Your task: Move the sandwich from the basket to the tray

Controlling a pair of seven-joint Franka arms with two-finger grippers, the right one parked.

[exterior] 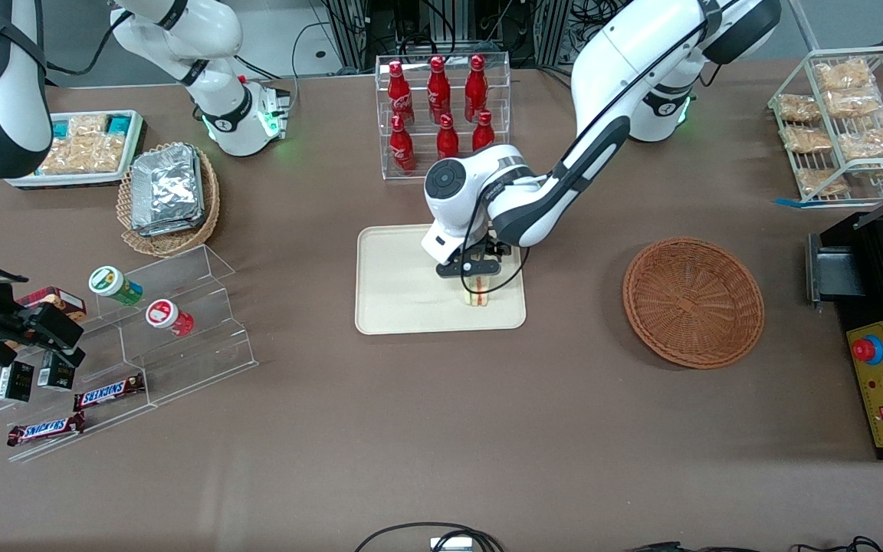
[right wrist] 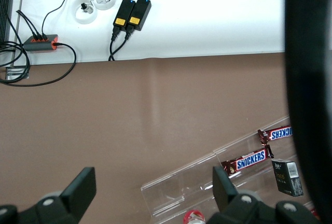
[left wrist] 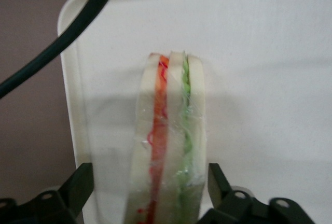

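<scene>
Setting sandwich (left wrist: 168,146) upright on tray (exterior: 395,291), gripper (exterior: 478,277) fingers spread clear beside it, needing straight lift away next

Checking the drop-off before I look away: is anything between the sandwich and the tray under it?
Nothing visible is in the way. The sandwich stands upright on the tray, near the tray's edge toward the basket. The gripper is right above it with a finger on each side, open, with gaps showing.
</scene>
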